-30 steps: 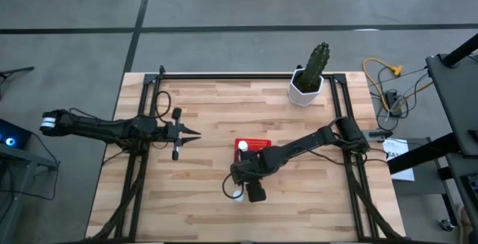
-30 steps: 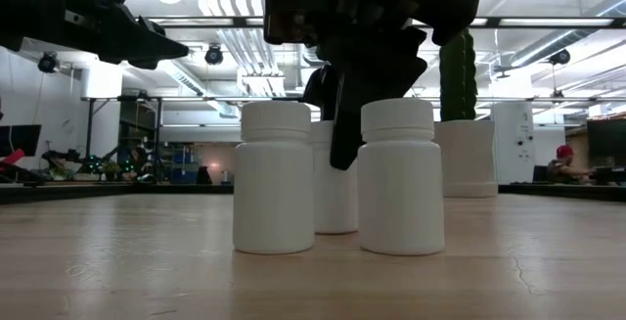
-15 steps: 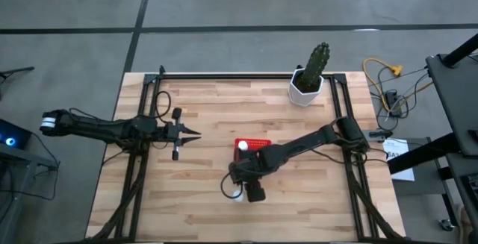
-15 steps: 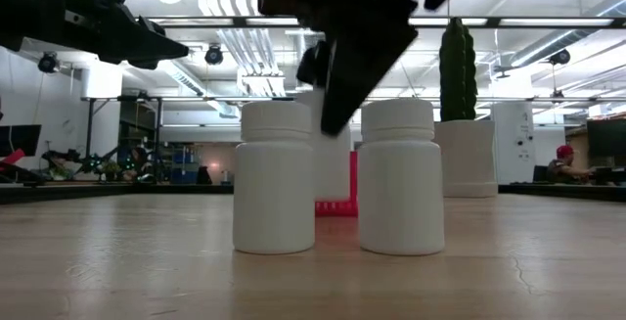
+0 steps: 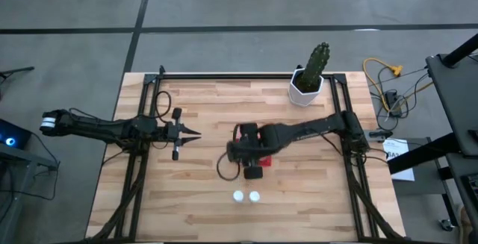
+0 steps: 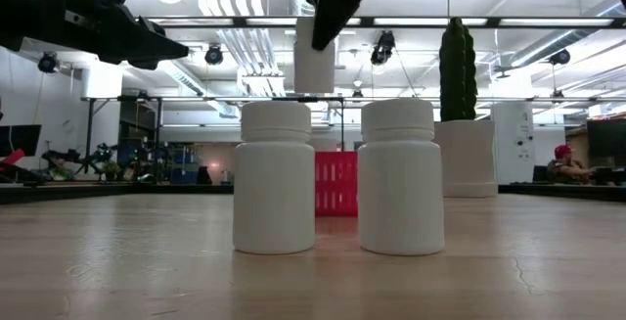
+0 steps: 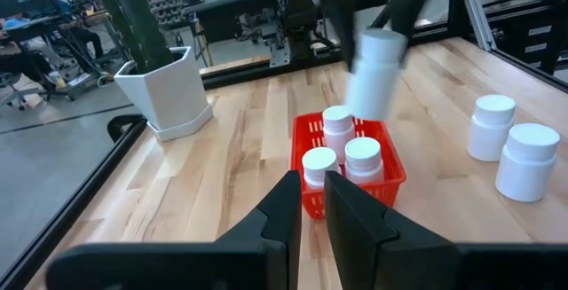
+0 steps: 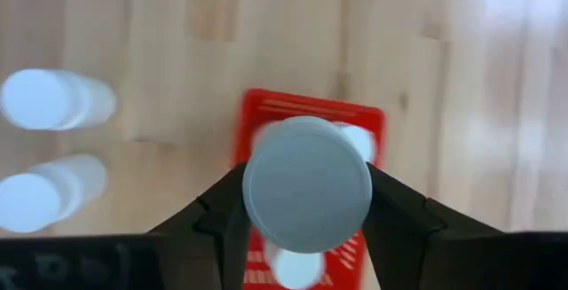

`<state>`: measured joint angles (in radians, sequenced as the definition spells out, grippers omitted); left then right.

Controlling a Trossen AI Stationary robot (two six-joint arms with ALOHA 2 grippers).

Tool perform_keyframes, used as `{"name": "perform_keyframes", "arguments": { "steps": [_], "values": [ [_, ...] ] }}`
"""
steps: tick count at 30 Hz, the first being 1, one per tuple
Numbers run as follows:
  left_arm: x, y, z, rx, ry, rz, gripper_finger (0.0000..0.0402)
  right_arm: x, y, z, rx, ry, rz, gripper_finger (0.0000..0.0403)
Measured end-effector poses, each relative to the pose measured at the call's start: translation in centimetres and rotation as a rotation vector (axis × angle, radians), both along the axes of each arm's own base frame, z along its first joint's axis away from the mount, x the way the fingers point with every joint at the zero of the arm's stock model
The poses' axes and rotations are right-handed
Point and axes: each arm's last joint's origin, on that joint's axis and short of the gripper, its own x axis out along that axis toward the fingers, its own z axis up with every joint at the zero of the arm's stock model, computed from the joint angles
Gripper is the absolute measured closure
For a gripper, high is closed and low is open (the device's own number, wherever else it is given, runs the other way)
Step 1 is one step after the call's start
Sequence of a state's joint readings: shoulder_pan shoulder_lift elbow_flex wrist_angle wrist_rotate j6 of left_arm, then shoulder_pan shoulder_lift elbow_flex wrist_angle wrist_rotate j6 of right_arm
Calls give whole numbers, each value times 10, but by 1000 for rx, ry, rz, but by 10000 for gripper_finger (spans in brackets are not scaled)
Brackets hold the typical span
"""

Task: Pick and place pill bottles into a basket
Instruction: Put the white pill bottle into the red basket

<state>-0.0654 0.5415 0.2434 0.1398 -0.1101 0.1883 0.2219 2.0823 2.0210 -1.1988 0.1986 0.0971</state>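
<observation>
My right gripper is shut on a white pill bottle, held in the air above the red basket. Three pill bottles stand upright inside the basket. Two more pill bottles stand on their bases on the wooden table near its front edge, side by side. My left gripper hovers shut at the table's left, pointing level toward the basket and touching nothing. My right gripper pinches the pill bottle's upper end between its two fingers, one on each side. The fingers come from above, pointing steeply down. The bottle hangs below them, slightly tilted, lifted clear of the table and the basket.
A white pot with a tall green cactus stands at the table's far right corner. A black frame runs along the table's edges. Bare wood lies between the basket and the two standing bottles.
My right gripper has risen from the table behind the two near bottles and gone toward the far edge, tipping more steeply downward. The pill bottle in its hold has been lifted clear of the table and now hangs over the basket.
</observation>
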Motion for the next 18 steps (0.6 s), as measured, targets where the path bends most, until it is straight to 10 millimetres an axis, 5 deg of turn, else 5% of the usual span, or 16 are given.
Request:
{"name": "perform_keyframes", "arguments": {
  "steps": [9, 18],
  "values": [
    [-1, 0, -2, 0, 25, 0, 366, 1, -54, -12, 25, 91, -119, 246],
    [-1, 0, -4, 1, 44, 0, 366, -4, -58, -35, 57, 131, -126, 246]
  ]
}}
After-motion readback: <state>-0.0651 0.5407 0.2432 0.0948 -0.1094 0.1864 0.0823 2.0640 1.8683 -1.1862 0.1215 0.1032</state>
